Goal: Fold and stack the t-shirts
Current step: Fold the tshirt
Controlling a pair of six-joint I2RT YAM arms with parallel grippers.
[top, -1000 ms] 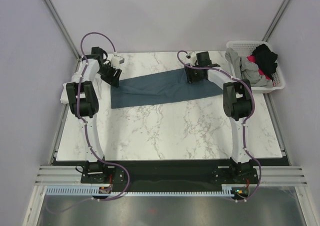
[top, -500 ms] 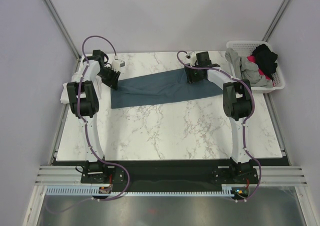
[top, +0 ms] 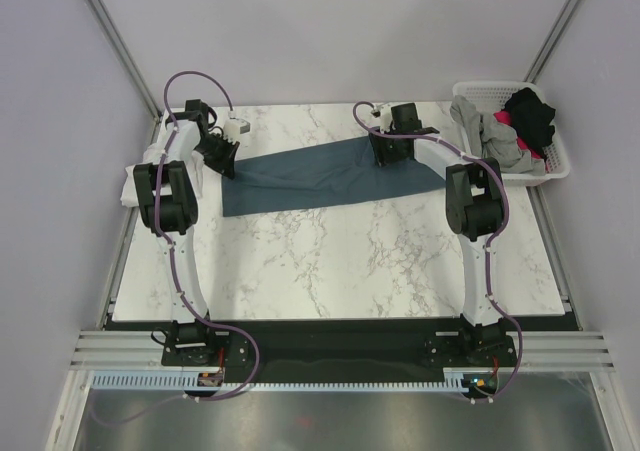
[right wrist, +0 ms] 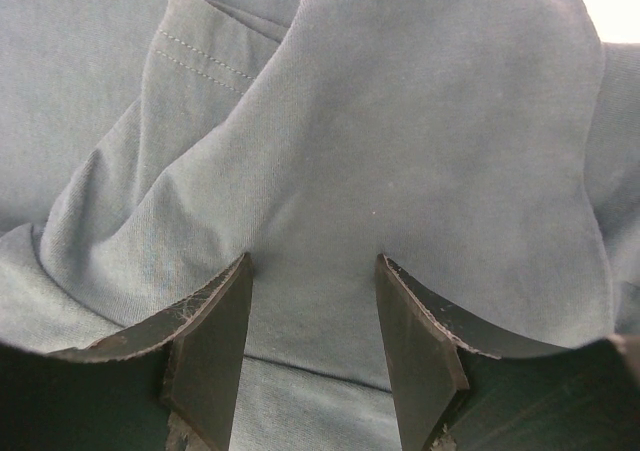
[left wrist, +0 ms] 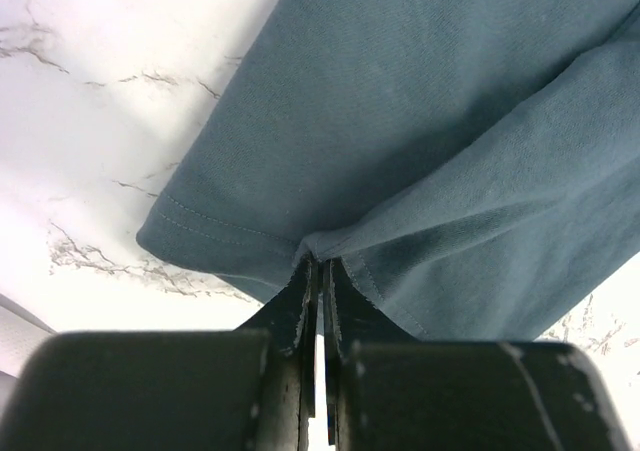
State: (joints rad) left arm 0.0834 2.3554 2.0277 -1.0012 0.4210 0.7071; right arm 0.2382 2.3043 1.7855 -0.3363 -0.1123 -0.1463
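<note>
One slate-blue t-shirt (top: 310,176) lies flat on the marble table (top: 330,261) in the top view, folded into a long narrow band. Its long axis runs left to right across the far half of the table, and the left end sits a little nearer than the right. The left claw (top: 224,159) is at the band's left end and the right claw (top: 387,156) over its right part, well short of the right end. Off the table's far right corner stands a white lattice basket (top: 556,167). A grey t-shirt (top: 495,136) hangs over its left rim, and a black t-shirt (top: 530,116) is heaped inside it.

Seen from the left wrist, the shirt fills the upper right, smooth and dark teal-blue, with a stitched hem along its lower left edge. The left claw is clenched: its two fingers (left wrist: 300,311) are pressed together on a small pucker of that edge, where two layers of cloth meet. Bare veined marble shows to the left.

From the right wrist, cloth covers nearly the whole picture, paler grey-blue here, rumpled into soft folds with a stitched hem at the top left. The right claw is released. Its fingers (right wrist: 215,341) stand well apart, straddling a raised hump of the shirt without pinching it.
</note>
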